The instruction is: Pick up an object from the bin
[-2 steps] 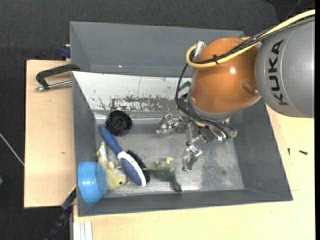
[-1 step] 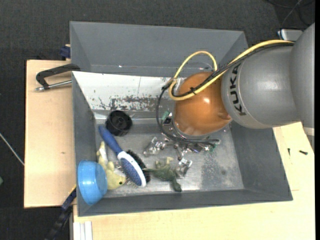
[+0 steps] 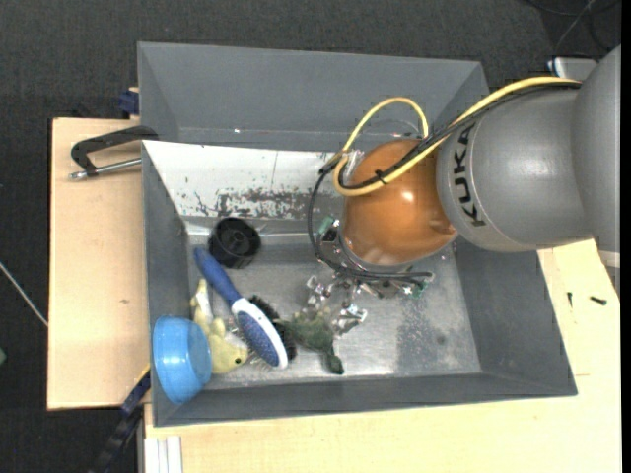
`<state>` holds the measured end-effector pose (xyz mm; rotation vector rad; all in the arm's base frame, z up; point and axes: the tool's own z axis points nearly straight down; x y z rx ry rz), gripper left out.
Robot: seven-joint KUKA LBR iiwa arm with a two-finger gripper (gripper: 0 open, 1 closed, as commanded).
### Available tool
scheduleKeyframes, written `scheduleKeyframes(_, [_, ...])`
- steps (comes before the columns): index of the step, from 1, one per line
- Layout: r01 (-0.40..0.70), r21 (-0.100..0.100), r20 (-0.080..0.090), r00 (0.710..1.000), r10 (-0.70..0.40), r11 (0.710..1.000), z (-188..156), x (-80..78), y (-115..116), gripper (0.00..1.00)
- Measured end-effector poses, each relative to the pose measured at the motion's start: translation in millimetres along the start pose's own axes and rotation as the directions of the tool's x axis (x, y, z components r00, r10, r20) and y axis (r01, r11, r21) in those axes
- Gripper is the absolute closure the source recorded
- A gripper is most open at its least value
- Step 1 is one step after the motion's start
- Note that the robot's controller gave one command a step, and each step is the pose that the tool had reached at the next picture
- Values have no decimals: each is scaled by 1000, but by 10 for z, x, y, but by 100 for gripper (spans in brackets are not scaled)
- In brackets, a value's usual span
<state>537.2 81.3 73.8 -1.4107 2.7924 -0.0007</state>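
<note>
Hand (image 3: 338, 302) hangs just beside the dark green toy (image 3: 317, 338)

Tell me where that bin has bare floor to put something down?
Bare floor lies between the gripper and the right wall. The lower left is crowded: blue cup, brush, yellow toy, green toy.

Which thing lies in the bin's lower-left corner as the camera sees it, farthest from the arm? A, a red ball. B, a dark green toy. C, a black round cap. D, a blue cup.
D: the blue cup lies in the lower-left corner of the bin, while the black round cap sits up by the back wall and the dark green toy lies nearer the middle, just below the gripper.
</note>
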Motion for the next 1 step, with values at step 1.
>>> scheduleKeyframes(1, [20, 4, 0, 1000, -20, 1000, -1900, 219, 51, 100])
